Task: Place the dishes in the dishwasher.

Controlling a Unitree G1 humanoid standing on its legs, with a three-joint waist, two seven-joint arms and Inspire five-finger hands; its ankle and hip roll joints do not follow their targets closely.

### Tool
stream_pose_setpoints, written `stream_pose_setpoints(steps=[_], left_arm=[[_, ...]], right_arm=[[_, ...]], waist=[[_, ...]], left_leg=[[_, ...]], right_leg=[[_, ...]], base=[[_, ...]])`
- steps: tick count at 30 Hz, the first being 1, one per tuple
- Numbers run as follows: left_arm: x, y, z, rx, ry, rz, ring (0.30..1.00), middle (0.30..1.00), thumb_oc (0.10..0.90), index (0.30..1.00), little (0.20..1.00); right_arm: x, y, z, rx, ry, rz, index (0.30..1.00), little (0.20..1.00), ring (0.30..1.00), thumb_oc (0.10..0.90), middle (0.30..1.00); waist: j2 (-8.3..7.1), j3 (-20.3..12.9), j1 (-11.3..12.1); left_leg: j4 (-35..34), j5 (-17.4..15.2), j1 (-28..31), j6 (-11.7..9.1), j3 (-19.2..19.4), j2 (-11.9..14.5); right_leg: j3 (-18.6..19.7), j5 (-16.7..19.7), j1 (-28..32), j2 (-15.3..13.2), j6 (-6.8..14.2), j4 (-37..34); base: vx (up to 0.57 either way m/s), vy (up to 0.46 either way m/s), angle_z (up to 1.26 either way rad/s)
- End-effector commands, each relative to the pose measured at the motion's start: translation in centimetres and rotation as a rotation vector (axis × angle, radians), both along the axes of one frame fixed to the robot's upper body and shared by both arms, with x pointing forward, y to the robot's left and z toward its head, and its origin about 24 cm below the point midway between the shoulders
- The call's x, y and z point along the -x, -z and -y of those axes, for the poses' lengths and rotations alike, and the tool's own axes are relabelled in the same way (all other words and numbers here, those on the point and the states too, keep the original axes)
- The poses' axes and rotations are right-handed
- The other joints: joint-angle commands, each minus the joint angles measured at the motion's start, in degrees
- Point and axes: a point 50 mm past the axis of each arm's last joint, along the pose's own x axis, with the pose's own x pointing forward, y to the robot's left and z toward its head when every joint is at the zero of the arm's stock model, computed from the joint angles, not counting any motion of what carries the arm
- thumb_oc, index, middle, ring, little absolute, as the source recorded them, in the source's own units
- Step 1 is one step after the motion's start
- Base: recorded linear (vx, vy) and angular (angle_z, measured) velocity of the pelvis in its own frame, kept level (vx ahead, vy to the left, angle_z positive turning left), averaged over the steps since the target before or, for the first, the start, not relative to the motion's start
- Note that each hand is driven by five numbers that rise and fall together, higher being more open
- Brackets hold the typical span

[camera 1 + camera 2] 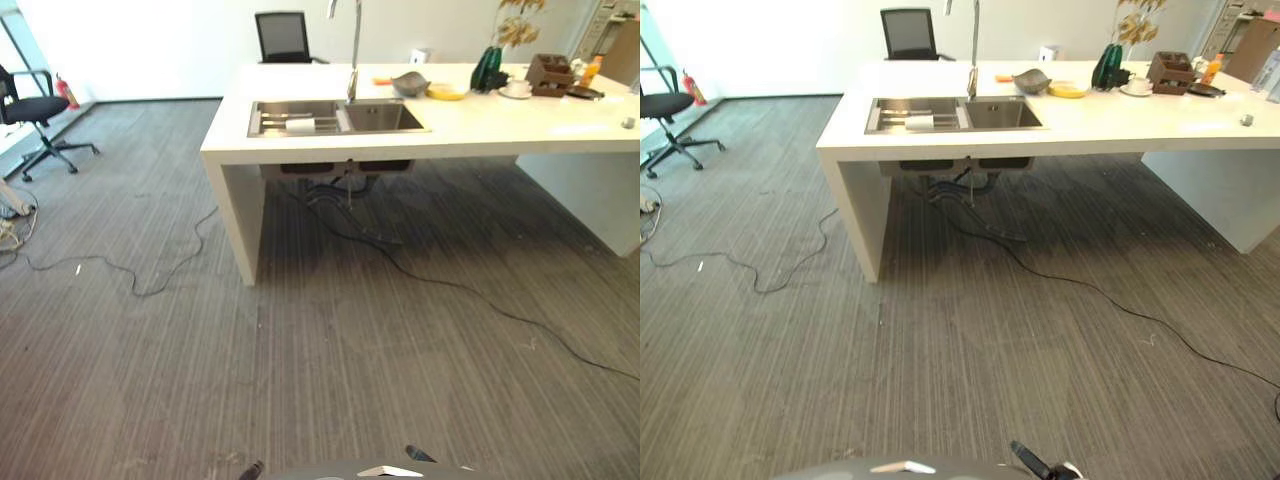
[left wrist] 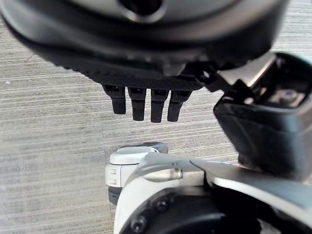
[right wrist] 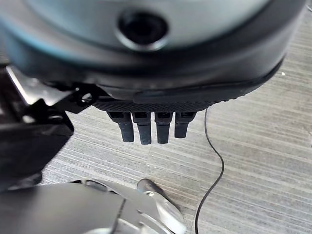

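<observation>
Dishes (image 1: 447, 92) sit on the counter (image 1: 520, 125) beside the sink (image 1: 335, 117).
Your left hand (image 2: 146, 105) and right hand (image 3: 151, 127) hang with fingers straight, holding nothing.

Nothing readable from my end, no labels, numbers or signs I can make out on the worktop (image 1: 520, 125) stuff or anywhere else.

White desk (image 1: 520, 125) stands on grey carpet (image 1: 330, 370), steel sink (image 1: 335, 117) set in it, tap (image 1: 354, 45) above; 2 black office chairs (image 1: 35, 110) wait behind.
</observation>
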Motion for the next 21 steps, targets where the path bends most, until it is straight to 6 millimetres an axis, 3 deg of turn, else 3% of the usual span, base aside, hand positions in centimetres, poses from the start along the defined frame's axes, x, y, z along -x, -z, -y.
stream_pose_setpoints(steps=[1, 7, 14, 21], left_arm=[[-2.4, 0.1, 1.6, 0.032, 0.01, 0.055, 0.9, 0.9, 0.8, 0.9, 0.9], [-2.6, 0.1, 1.2, 0.009, 0.028, 0.057, 0.9, 0.9, 0.8, 0.9, 0.9], [-3.0, 0.0, 0.9, -0.024, 0.062, 0.067, 0.9, 0.9, 0.8, 0.9, 0.9], [-3.1, -0.1, 0.6, -0.044, 0.046, 0.077, 0.9, 0.9, 0.8, 0.9, 0.9]], right_arm=[[-3.2, -0.6, 0.6, 0.034, -0.009, 0.07, 0.9, 0.9, 0.9, 0.8, 0.9], [-3.1, -0.6, 0.7, 0.046, -0.035, 0.061, 0.9, 0.9, 0.9, 0.8, 0.9], [-4.7, -0.9, -0.2, 0.013, -0.057, 0.125, 0.9, 0.9, 0.9, 0.8, 0.9], [-4.5, -0.8, -0.3, 0.005, -0.043, 0.117, 0.9, 0.9, 0.9, 0.8, 0.9]], waist=[[0.08, 4.0, 0.5], [0.08, 3.9, 0.5], [0.17, 3.9, 0.6], [0.24, 3.9, 0.7]], left_leg=[[-3.6, -0.6, 3.0, -3.5, 2.9, 0.9], [-3.6, -0.6, 3.0, -3.5, 2.8, 1.0], [-3.6, -0.5, 3.0, -3.6, 2.7, 1.0], [-3.6, -0.5, 3.0, -3.6, 2.7, 1.0]], right_leg=[[0.1, -1.7, 8.5, -3.5, 6.1, -10.0], [0.1, -1.8, 8.6, -3.4, 6.0, -10.0], [0.0, -1.9, 8.7, -3.3, 6.0, -10.0], [-0.1, -2.0, 8.8, -3.3, 5.9, -10.0]], base=[[0.0, -0.004, 0.06], [0.0, -0.003, 0.02], [0.0, 0.0, 0.0], [0.0, 0.0, 0.0]])
